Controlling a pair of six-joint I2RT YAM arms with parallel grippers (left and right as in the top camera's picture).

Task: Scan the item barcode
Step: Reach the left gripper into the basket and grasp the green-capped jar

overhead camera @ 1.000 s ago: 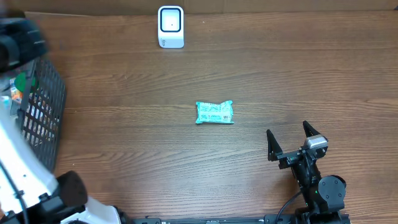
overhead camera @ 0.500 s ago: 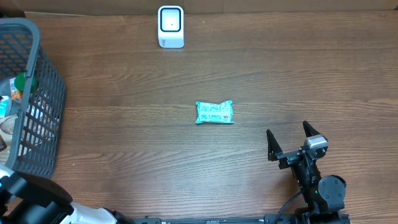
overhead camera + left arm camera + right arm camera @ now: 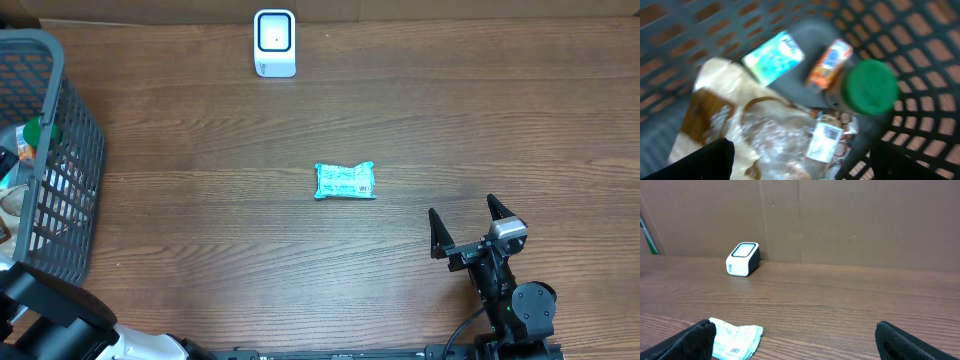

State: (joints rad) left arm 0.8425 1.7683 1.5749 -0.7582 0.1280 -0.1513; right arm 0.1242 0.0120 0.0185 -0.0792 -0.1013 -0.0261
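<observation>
A teal packet [image 3: 345, 181] lies flat in the middle of the table, and the right wrist view shows a barcode on its near corner [image 3: 735, 338]. The white scanner [image 3: 274, 42] stands at the far edge, also seen from the right wrist [image 3: 743, 258]. My right gripper [image 3: 462, 225] rests open near the front right, a short way from the packet, with nothing between its fingers [image 3: 795, 342]. My left gripper [image 3: 805, 162] is open above the contents of the grey basket [image 3: 70, 170], holding nothing. Part of the left arm [image 3: 50, 315] shows at the bottom-left corner.
Inside the basket [image 3: 920, 60] lie a green-lidded bottle [image 3: 871, 86], a teal carton [image 3: 772, 56], an orange packet [image 3: 829, 62] and a clear-wrapped item [image 3: 775, 140]. A cardboard wall [image 3: 840, 220] runs behind the scanner.
The left arm, which a second ago reached over the basket's far side, has drawn back toward the bottom-left corner. The packet and the right arm have not moved.
</observation>
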